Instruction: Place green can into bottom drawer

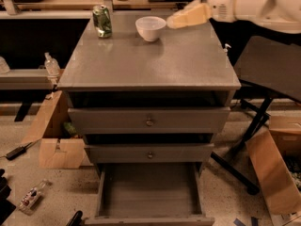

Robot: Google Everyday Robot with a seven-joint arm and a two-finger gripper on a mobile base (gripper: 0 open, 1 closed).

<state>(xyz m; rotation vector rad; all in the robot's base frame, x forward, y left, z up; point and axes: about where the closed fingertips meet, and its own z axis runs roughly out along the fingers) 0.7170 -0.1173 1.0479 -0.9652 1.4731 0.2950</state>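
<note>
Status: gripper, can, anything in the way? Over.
Gripper above cabinet top, back right, just right of bowl, apart from can. Can upright, back left corner. Bottom drawer open, floor bare. Bowl sits between gripper and can.

No words or numbers can be read, even on the can (pixel 102 21). The pincer (pixel 172 22) hangs by the bowl (pixel 150 28).
</note>
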